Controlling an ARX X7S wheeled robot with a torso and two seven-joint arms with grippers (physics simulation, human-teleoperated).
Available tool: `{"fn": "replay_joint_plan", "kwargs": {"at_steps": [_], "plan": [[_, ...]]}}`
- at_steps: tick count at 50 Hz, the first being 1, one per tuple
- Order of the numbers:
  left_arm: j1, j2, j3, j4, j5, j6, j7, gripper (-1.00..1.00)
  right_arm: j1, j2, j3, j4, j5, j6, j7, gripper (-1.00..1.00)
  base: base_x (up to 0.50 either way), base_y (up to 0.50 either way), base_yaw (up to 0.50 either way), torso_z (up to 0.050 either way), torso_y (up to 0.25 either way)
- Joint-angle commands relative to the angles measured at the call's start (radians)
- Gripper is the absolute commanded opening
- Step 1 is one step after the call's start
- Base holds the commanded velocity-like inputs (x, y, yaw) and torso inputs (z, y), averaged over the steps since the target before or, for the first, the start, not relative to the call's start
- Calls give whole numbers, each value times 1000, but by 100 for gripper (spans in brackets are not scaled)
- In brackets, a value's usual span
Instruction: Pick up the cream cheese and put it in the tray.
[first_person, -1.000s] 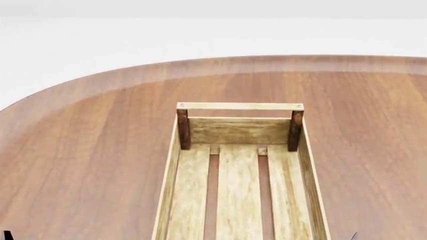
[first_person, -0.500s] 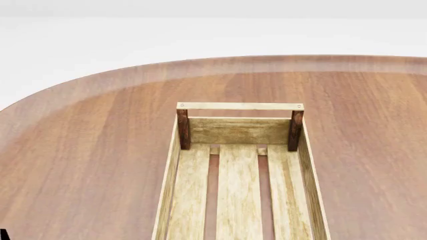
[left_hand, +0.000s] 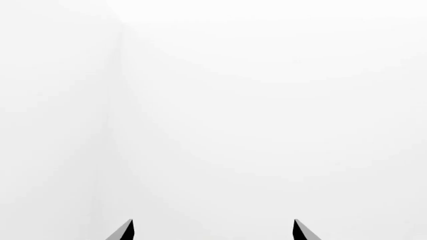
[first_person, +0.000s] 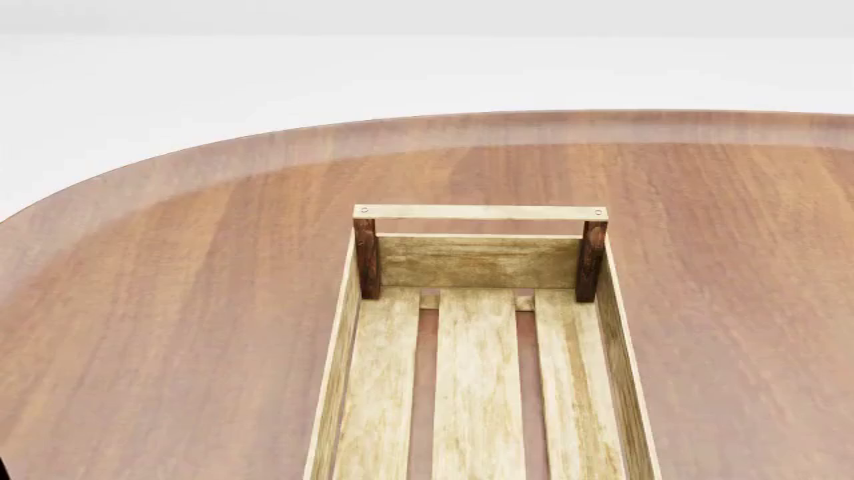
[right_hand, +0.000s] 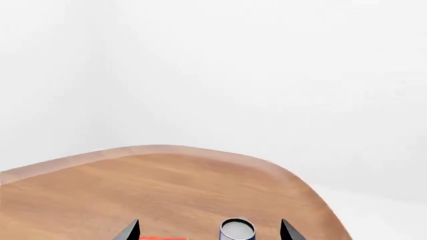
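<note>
Tray (first_person: 481, 380) sat on bench (first_person: 174, 300). Left hand (left_hand: 213, 231) spread, facing blank white. Right hand (right_hand: 209, 231) spread, can (right_hand: 237, 229) between its fingertips' line.

Tray (first_person: 478, 262) interior open from above; end rail and posts obstruct at 12 o'clock. Desk (first_person: 174, 300) bare at 9 and 3 o'clock.

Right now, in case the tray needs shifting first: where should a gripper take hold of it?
Probably the rail handle at the tray's far end, from above: it is a thin bar across two dark posts, with a gap beneath for a fingertip.
</note>
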Motion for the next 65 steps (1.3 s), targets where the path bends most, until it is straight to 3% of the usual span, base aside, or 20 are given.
{"fn": "replay_joint_plan", "kwargs": {"at_steps": [1, 16, 27, 65], "plan": [[4, -3, 1, 4, 0, 5, -5, 100, 25, -17, 60, -51, 46, 164, 82, 100, 0, 0, 0, 0, 0], [-2, -6, 7, -2, -2, 2, -7, 100, 54, -14, 60, -34, 96, 215, 150, 100, 0, 0, 0, 0, 0], [-7, -7, 12, -5, 1, -3, -9, 100, 77, 0, 110, -35, 235, 329, 96, 100, 0, 0, 0, 0, 0], [-10, -14, 24, -5, 10, -6, -19, 100, 124, 28, 159, 116, 372, 308, 103, 100, 0, 0, 0, 0, 0]]}}
